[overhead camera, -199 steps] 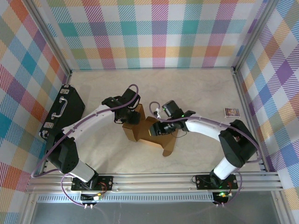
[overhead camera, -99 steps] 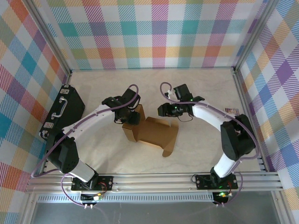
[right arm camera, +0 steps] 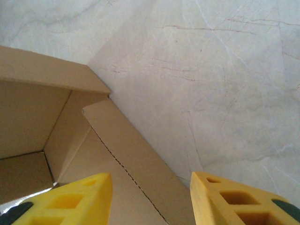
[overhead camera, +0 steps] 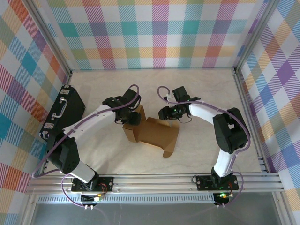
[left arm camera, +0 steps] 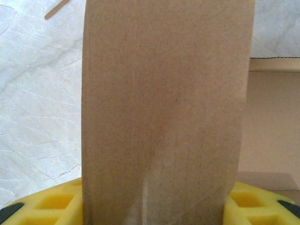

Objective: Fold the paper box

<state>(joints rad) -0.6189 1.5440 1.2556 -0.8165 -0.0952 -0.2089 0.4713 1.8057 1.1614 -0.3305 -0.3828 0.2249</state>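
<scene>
While the left gripper (overhead camera: 130, 118) grasps an upright flap (left arm camera: 164, 117) of the paper box (overhead camera: 152, 133), the flap filling the gap between its yellow fingers (left arm camera: 42, 206), the right gripper (right arm camera: 150, 190) hangs released and empty over the box's far right edge. The box lies half formed in the middle of the worktop (overhead camera: 201, 89), open side up, with a loose flap sticking out to the near right. The step in hand looks like folding in the far right flap (right arm camera: 136, 154), which has a corrugated free edge. To do it well, the right gripper should come down on that flap's free edge, not on the crease, and turn it along that crease. The left gripper should hold its wall firm so the box neither slides nor twists. Pressing close to the corner risks buckling the cardboard.
</scene>
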